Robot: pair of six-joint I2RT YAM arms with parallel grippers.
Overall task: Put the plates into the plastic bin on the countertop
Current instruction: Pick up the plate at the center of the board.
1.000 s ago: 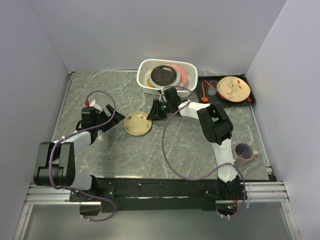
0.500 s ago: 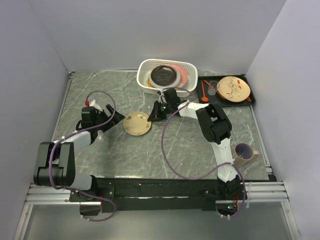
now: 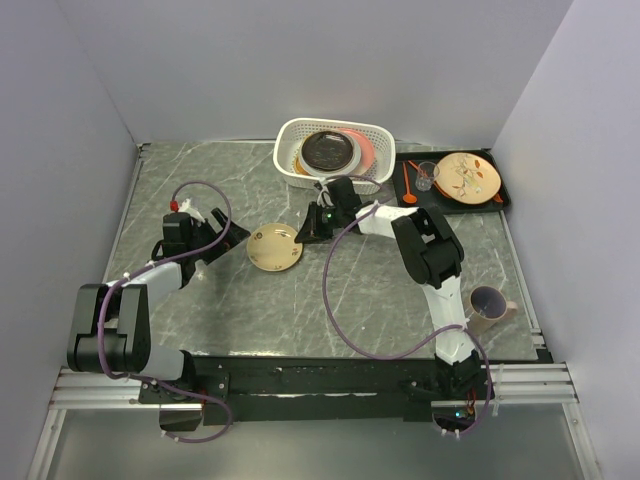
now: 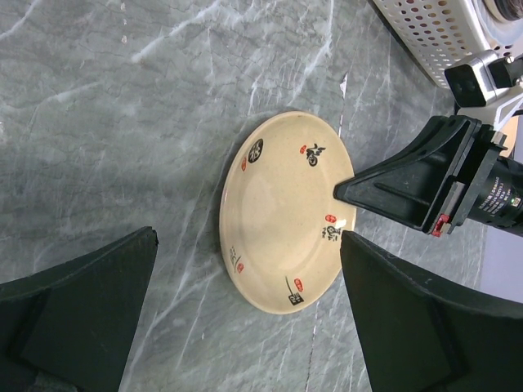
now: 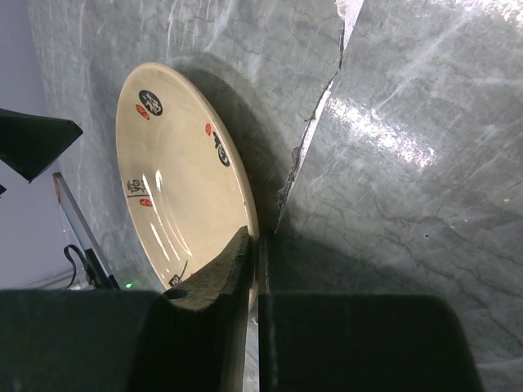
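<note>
Tan round plate with red and black marks on grey-green marble-look countertop. Your right gripper pinches its rim. Your left gripper near it, jaws wide.

This is a robot test cell in a lab, dressed up as a kitchen counter. Plain pale partition walls box in the tabletop on three sides. Two arms, left and right, are bolted to a metal rail at the near edge, with purple cables looping loose. The marble look is a surface sheet, split along a seam. A white plastic bin of plates, a black tray and a mug supply the kitchenware.
</note>
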